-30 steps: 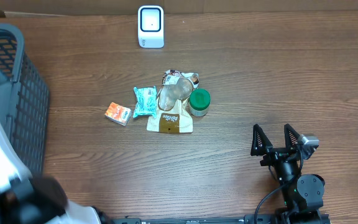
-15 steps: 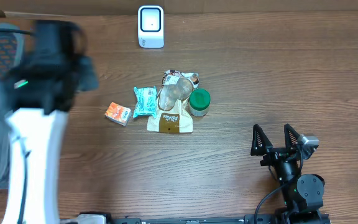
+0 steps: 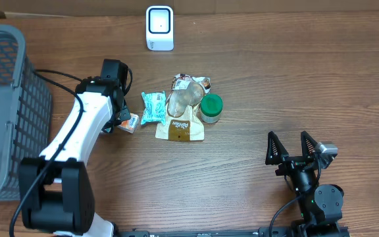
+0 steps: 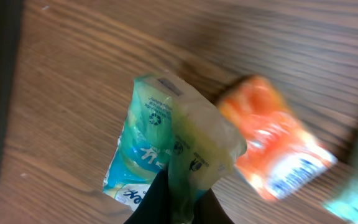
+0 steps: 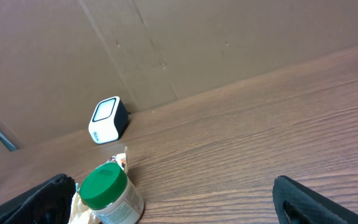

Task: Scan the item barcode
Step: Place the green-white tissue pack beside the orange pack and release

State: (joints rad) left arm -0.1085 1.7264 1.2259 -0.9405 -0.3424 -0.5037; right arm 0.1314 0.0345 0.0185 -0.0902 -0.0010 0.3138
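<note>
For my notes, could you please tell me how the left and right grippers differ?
The left gripper is shut on a pale green packet; the right gripper is open and empty. The left is by the orange packet; the right sits apart from the items. Both are above the table.

Little can be read. The green-and-teal packet (image 4: 148, 137) clamped in the left pincer (image 4: 178, 202) bears a small round mark that looks like circling arrows on its teal face. Its pale green face has two smaller round emblems, and the white characters near its lower end are cut off and illegible. The orange packet (image 4: 272, 146) on the counter (image 4: 73, 74) carries a blurred white-and-blue label. The script on the brown-and-white pouch (image 3: 179, 128) near the counter's middle is too small to read.
</note>
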